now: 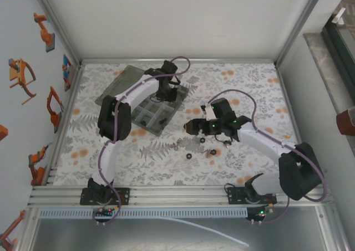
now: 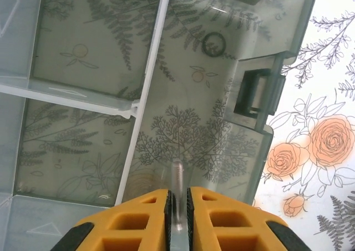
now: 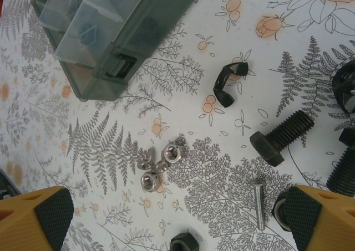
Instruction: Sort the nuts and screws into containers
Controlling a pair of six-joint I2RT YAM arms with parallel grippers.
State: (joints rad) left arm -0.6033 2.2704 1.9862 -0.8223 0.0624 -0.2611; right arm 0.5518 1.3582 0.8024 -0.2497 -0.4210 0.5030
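By the nuts (image 3: 171, 151), one silver screw (image 3: 258, 204)

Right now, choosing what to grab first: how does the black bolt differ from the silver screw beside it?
The black bolt is dark, the silver screw bright metal. The bolt is much thicker, with a hex head; the screw is slim with a small head. The bolt lies diagonally, the screw almost straight up the right wrist view. Both lie flat on the table.
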